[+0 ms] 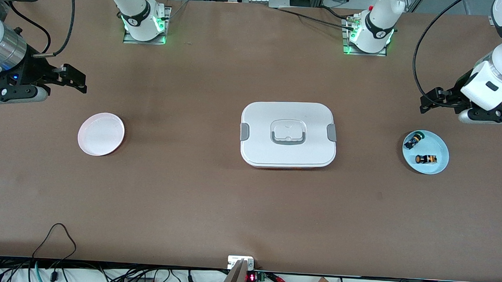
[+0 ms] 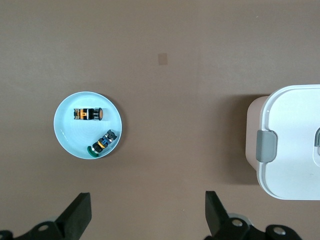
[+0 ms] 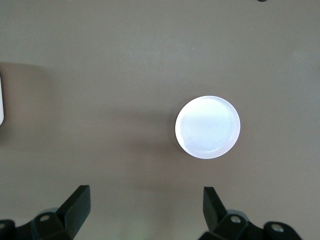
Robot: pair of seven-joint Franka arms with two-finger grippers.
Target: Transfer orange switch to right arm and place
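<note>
A white rectangular lidded plastic box (image 1: 288,134) with grey side clips sits at the centre of the brown worktop (image 1: 190,197). A pale pink round plate (image 1: 101,134) lies at mid-left. A light blue round dish (image 1: 436,166) at mid-right holds a small black green-capped switch (image 1: 414,140).

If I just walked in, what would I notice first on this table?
Probably the big white lidded box in the middle of the table. Next, the blue dish toward the left arm's end, holding the orange switch and a green-capped switch, and the empty pink dish toward the right arm's end. Both arms wait, left tool and right tool open.
</note>
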